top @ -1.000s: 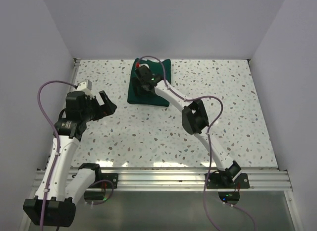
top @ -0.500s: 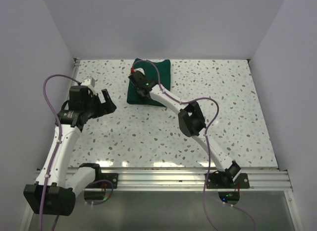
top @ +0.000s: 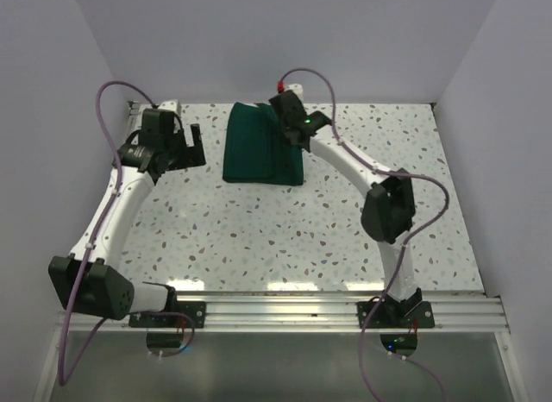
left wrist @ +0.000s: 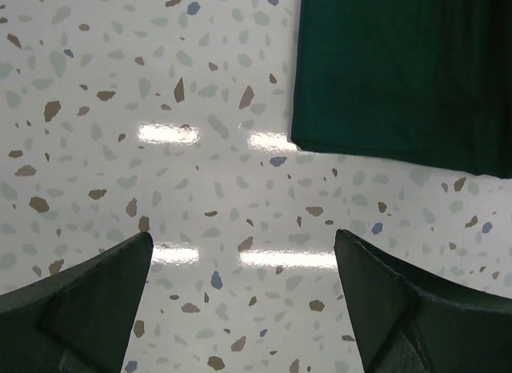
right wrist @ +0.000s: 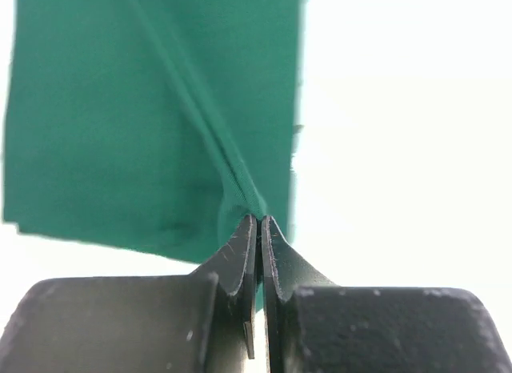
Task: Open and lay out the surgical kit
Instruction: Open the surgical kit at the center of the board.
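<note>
The surgical kit (top: pixel 254 152) lies as a dark green cloth wrap at the far middle of the table, with its contents covered. My right gripper (top: pixel 285 128) sits over the wrap's far right corner, shut on a pinched fold of the green cloth (right wrist: pixel 144 109). In the right wrist view the fold runs up out of the closed right gripper (right wrist: pixel 260 222). My left gripper (top: pixel 193 147) hovers open just left of the wrap. In the left wrist view the left gripper (left wrist: pixel 242 237) has bare table between its fingers, with the wrap's corner (left wrist: pixel 400 69) ahead to the right.
The speckled table (top: pixel 259 238) is walled on the left, back and right. A metal rail (top: pixel 285 309) with both arm bases runs along the near edge. Purple cables loop above each arm.
My right gripper has shut on the cloth and carried it from the wrap's left side to its far right. The left arm has swung toward the back, closer to the wrap.
</note>
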Motion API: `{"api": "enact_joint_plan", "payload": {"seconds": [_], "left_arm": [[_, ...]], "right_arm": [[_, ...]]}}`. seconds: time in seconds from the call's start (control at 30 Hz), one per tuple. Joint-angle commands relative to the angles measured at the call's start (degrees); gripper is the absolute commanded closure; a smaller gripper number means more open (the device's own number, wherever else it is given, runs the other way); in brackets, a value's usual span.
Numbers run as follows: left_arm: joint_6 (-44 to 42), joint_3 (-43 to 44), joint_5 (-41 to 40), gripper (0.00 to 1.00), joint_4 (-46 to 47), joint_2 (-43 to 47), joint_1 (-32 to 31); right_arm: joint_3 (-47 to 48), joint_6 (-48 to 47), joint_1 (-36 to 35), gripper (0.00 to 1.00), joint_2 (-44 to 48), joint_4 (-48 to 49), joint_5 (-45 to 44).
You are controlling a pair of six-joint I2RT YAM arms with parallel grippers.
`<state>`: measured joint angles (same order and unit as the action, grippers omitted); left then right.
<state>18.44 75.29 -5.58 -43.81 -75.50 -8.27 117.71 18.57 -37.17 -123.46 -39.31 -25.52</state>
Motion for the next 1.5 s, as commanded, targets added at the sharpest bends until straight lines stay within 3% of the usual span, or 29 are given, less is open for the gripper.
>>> {"api": "enact_joint_plan", "payload": {"seconds": [0.0, 0.13, 0.17, 0.2, 0.23, 0.27, 0.6, 0.8, 0.97, 1.1, 1.17, 1.27, 1.3, 1.37, 1.47], "left_arm": [[-5.1, 5.6, -5.9, 0.0, 1.9, -7.4, -5.3], [-7.2, 11.2, -7.8, 0.0, 2.6, -20.0, -11.5], [-7.2, 12.1, -8.4, 0.0, 2.9, -21.9, -12.5], [-7.1, 14.1, -8.4, 0.0, 3.4, -23.8, -13.4], [-6.6, 15.3, -8.4, 0.0, 3.4, -27.7, -15.4], [-6.3, 16.5, -8.6, 0.0, 3.4, -29.7, -16.4], [-3.8, 36.7, -11.2, 0.0, 0.4, -51.5, -27.2], [-2.7, 37.7, -14.0, 0.02, 0.5, -57.1, -28.3], [-3.2, 36.7, -15.6, 0.22, 0.8, -57.7, -28.0], [-3.1, 35.5, -15.3, 0.46, 1.6, -55.8, -27.4], [-3.3, 35.5, -14.8, 0.51, 1.9, -55.1, -26.9], [-4.0, 36.0, -14.0, 0.65, 1.9, -54.7, -26.2], [-4.3, 36.1, -13.7, 0.79, 1.8, -54.9, -26.0], [-4.7, 36.2, -12.5, 0.97, 1.6, -55.0, -25.4], [-4.4, 35.8, -10.1, 1.0, 1.5, -53.2, -24.3]], "right_arm": [[-9.8, 0.6, 5.3, 1.0, 9.9, 1.9, -7.4], [-20.5, 1.1, 9.6, 1.0, 14.8, 0.2, -11.6], [-22.2, 2.0, 10.2, 0.96, 15.6, -0.5, -12.1], [-24.2, 2.5, 10.9, 0.72, 16.2, -3.5, -12.8], [-24.7, 3.1, 12.2, 0.07, 16.3, -5.0, -13.1], [-25.2, 4.5, 12.8, 0.02, 16.4, -6.6, -13.7], [-33.3, 4.5, 15.3, 0.02, 25.8, -8.9, -15.4], [-35.4, 4.5, 15.4, 0.02, 29.0, -9.9, -16.1], [-35.0, 3.8, 15.4, 0.02, 28.9, -10.3, -16.7], [-34.3, 4.1, 15.3, 0.02, 27.8, -10.7, -16.2], [-34.0, 4.5, 15.4, 0.02, 27.5, -10.7, -15.7], [-33.8, 4.7, 15.4, 0.02, 26.6, -11.0, -15.2], [-33.7, 4.8, 15.4, 0.01, 26.4, -11.0, -15.1], [-33.4, 4.9, 15.4, 0.02, 25.8, -11.1, -14.9], [-32.6, 4.5, 15.4, 0.02, 25.0, -10.3, -14.9]]}}
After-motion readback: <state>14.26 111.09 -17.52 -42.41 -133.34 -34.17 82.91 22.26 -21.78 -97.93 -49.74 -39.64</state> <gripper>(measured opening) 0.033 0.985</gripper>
